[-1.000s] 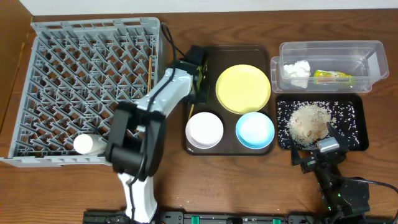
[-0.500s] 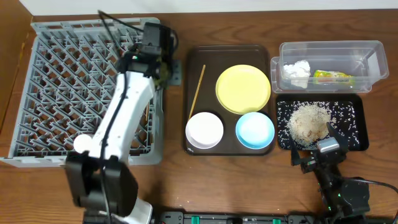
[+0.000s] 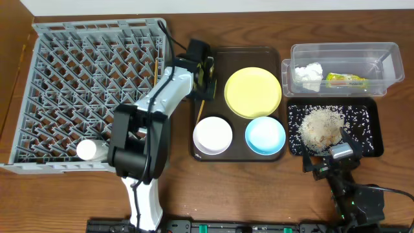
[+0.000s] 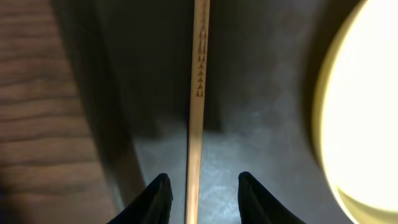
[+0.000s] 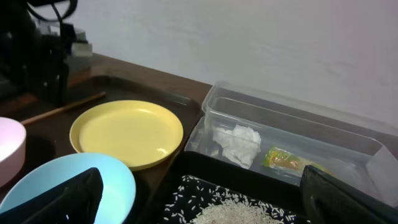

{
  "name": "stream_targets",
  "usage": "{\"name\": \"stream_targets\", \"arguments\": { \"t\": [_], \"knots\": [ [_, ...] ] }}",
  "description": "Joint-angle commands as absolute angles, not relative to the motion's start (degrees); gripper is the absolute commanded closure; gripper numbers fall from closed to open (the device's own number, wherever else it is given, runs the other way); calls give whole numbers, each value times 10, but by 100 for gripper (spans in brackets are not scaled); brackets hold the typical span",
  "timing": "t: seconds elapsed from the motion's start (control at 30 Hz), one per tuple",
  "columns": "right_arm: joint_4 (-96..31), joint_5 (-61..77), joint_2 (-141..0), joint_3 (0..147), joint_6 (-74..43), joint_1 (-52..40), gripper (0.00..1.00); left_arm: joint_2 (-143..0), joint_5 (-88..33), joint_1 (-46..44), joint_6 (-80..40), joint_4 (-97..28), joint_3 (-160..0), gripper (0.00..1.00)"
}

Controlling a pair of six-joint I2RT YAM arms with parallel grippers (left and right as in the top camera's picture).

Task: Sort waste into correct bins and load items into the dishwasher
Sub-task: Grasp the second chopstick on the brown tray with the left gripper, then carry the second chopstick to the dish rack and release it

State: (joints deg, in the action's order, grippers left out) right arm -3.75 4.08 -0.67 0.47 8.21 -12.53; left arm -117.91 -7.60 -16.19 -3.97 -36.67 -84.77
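Half a second ago the left gripper (image 4: 200,190) hung over the 1 o'clock corner of the dish rack (image 3: 65,65). Now it sits over the 9 o'clock edge of the brown serving tray (image 3: 220,55), and from overhead the wrist hides the chopstick (image 4: 198,93) that lay in plain sight there.

In the wrist view its fingers are spread, one on each side of the chopstick, with a gap on both sides and nothing pinched. The chopstick lies flat on the tray. At its 3 o'clock is the yellow plate (image 3: 253,92). The white bowl (image 3: 213,134) sits at the tray's 7 o'clock and the light blue bowl (image 3: 265,135) at 5 o'clock.

A thin wooden line against the rack's 3 o'clock wall looks like the second chopstick (image 3: 158,65) — too slight to be sure. The white cup (image 3: 90,150) lies at the rack's 6 o'clock edge.

The right gripper (image 5: 199,193) is spread wide and empty, low at the 6 o'clock edge of the black tray (image 3: 372,129), which holds the rice grains (image 3: 320,126). At the tray's 12 o'clock the clear tub (image 3: 388,52) holds the tissue (image 3: 309,72) and the snack wrapper (image 3: 346,79). All of it rests on the wooden surface (image 3: 77,194).
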Motion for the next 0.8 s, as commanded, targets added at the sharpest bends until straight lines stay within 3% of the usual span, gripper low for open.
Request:
{"name": "stream_targets", "arguments": {
  "t": [0.0,0.37,0.47,0.77],
  "knots": [
    [-39,41,-3,3,88,-130,1,-1204,-82,-162,-31,-363,-842,68],
    [-39,41,-3,3,89,-130,1,-1225,-83,-181,-30,-361,-830,81],
    [-39,41,-3,3,89,-130,1,-1225,-83,-182,-31,-364,-828,92],
    [-39,41,-3,3,89,-130,1,-1095,-80,-156,-41,-426,-852,92]
  ]
}}
